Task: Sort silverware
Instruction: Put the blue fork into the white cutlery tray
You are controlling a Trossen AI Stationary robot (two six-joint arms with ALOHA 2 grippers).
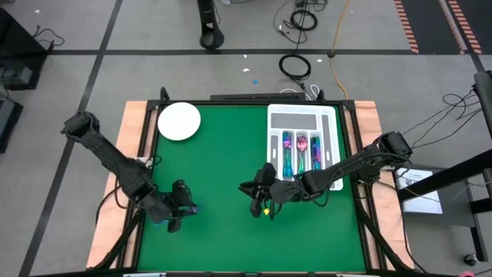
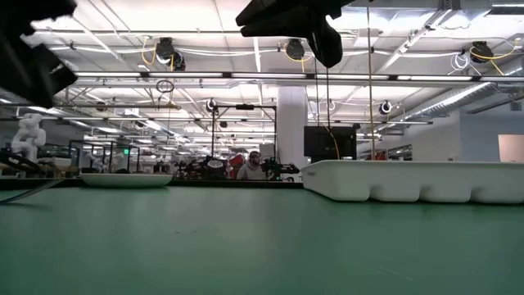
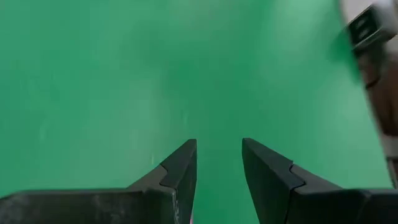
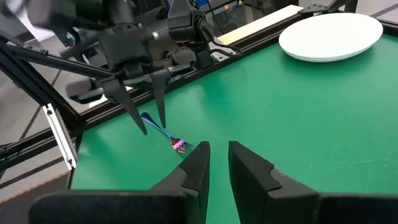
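One iridescent fork (image 4: pixel 166 138) lies on the green mat near the table's front left, its tines (image 4: pixel 181 146) toward my right gripper. My left gripper (image 4: pixel 151 126) (image 1: pixel 182 209) points down over it. Its fingers are apart, still well above the fork. My right gripper (image 4: pixel 217 152) (image 1: pixel 258 206) hovers near the table's middle, aimed at the fork, with its fingers narrowly apart and nothing between them. More silverware (image 1: pixel 300 150) lies in the compartments of the white tray (image 1: pixel 302 115). My left gripper's fingertips (image 4: pixel 142 127) are still well above the fork's handle end (image 4: pixel 145 117). They do not touch it. The fork rests on the mat.
A round white plate (image 1: pixel 179 121) sits at the far left of the mat. The white tray stands at the far right. Open green mat lies between the two grippers and toward the near edge. Wooden table borders and black frame rails run along both sides.
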